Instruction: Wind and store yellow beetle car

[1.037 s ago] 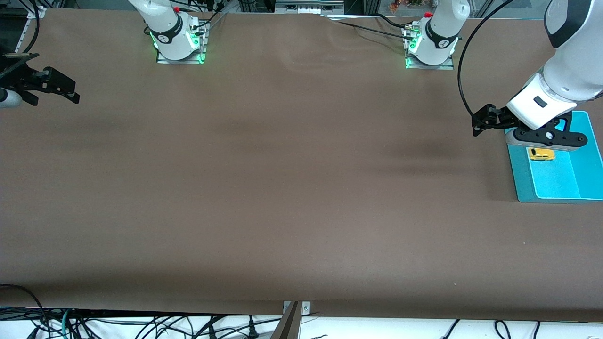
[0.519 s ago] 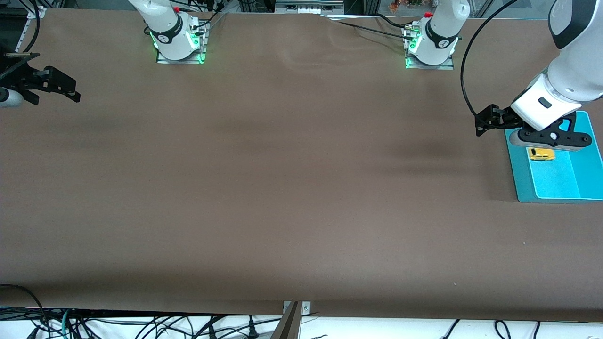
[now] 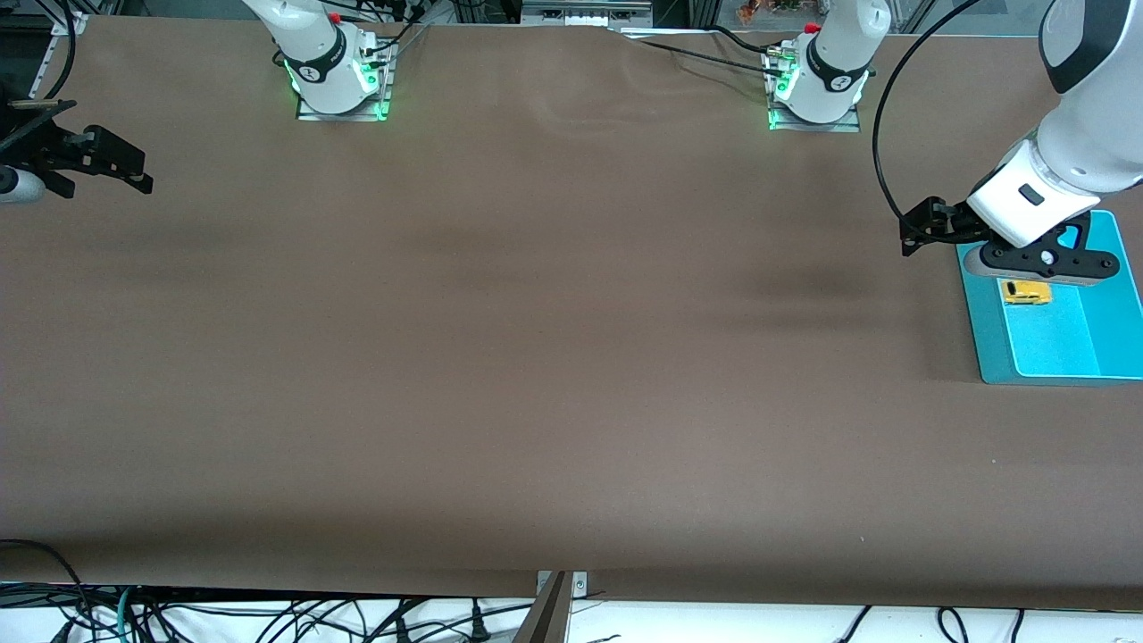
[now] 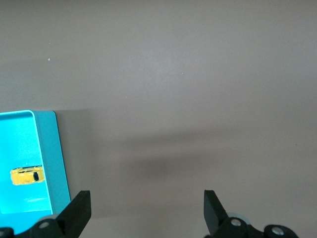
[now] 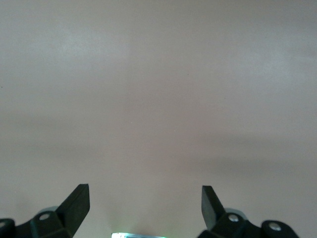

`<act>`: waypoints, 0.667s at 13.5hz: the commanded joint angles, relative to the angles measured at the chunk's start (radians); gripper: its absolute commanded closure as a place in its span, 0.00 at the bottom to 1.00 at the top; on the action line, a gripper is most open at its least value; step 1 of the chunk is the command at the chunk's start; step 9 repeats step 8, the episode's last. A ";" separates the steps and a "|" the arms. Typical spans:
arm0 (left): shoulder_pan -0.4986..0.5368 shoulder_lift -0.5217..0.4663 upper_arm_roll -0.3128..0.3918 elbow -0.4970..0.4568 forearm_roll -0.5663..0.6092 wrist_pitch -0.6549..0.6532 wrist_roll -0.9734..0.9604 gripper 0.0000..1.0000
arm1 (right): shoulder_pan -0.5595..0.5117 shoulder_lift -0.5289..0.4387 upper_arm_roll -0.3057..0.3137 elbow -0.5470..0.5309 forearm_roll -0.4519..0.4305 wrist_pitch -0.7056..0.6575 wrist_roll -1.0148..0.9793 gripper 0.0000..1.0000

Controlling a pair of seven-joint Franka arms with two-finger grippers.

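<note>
In the teal tray [image 3: 987,348], yellow beetle car [image 3: 1026,293] sits free.
Left tool [image 4: 143,210] apart above the tray's twelve-o'clock edge; right tool [image 5: 144,206] apart, waiting. Descending could clip the rim.

yellow beetle car [image 3: 1026,293] with dark windows, turquoise tray [image 3: 991,348], plain brown table [image 3: 536,357].

The yellow beetle car [image 3: 1026,293] [image 4: 26,176] is a tiny bright yellow toy with a rounded body and dark windows. It lies inside the teal tray [image 3: 989,357] [image 4: 54,148], on the tray's floor close to one wall, at the left arm's end of the counter. Nothing grips or touches it.
</note>
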 commanded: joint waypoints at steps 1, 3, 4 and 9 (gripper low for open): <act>0.004 -0.013 -0.001 -0.001 -0.024 -0.014 -0.001 0.00 | -0.003 0.008 0.005 0.026 0.000 -0.022 -0.005 0.00; 0.004 -0.013 -0.001 -0.003 -0.024 -0.016 0.001 0.00 | -0.003 0.008 0.005 0.026 -0.003 -0.022 -0.005 0.00; 0.004 -0.013 -0.001 -0.001 -0.024 -0.019 0.002 0.00 | -0.003 0.008 0.005 0.026 -0.003 -0.022 -0.004 0.00; 0.004 -0.015 -0.001 -0.001 -0.024 -0.024 0.005 0.00 | -0.001 0.008 0.005 0.026 -0.004 -0.022 -0.002 0.00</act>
